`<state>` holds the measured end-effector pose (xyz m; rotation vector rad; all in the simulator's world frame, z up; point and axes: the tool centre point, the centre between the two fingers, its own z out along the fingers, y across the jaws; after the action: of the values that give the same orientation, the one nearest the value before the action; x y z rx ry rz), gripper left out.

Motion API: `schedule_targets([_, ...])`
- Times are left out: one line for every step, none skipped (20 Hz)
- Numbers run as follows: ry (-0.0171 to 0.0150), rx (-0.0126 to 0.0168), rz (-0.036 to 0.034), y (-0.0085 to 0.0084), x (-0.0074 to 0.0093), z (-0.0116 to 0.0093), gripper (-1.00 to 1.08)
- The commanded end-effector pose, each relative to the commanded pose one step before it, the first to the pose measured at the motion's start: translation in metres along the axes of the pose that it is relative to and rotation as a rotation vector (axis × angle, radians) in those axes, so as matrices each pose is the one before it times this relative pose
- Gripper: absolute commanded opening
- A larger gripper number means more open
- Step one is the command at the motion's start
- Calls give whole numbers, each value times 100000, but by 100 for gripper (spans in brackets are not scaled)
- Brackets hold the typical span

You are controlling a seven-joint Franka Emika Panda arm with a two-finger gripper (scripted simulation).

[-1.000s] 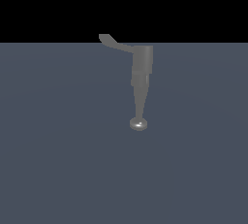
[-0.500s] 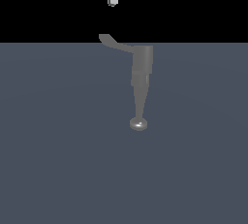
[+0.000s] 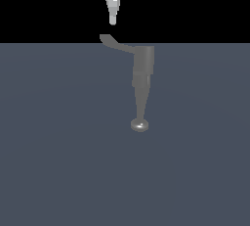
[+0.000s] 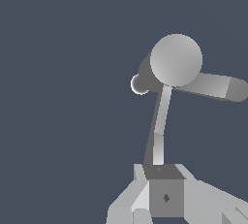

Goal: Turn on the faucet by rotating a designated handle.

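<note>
Exterior view: faucet (image 3: pixel 142 76) on slate-grey floor (image 3: pixel 58 161) (black backdrop), tool (image 3: pixel 113 20) above.

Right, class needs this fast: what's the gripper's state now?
Gripper: cannot be told whether open or closed; it holds nothing and hangs just above the handle, not touching it.

Blocky grey metal faucet (image 3: pixel 143 71): stands on flat slate floor (image 3: pixel 58 161). Thin curved grey lever handle (image 3: pixel 116 44): juts toward exterior view's left. White tapered gripper (image 3: pixel 113 22): above handle tip, apart.
</note>
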<state>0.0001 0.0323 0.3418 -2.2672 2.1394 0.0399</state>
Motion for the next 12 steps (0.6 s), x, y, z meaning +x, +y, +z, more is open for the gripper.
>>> schedule_targets([709,21,6270,-808,-83,960,-100])
schedule_targets([274,11,2230,-280,-48,353,-100])
schedule_targets([264,19,2100,-261,-52,335,-100])
schedule_targets([253,25,1969,-241,-55,317,-100])
schedule_targets([241,30,1841,-223,-56,298,-100])
schedule_targets([228,34,1712,-205,-56,279,-100])
schedule_targets([214,36,1582,-187,-56,259,-100])
schedule_targets([199,38,1454,-170,-55,240,-100])
schedule_targets([184,39,1328,-153,-52,220,-100])
schedule_targets([168,38,1198,-137,-50,199,-100])
schedule_targets([151,37,1072,-121,-46,179,-100])
schedule_targets([134,35,947,-106,-41,158,-100])
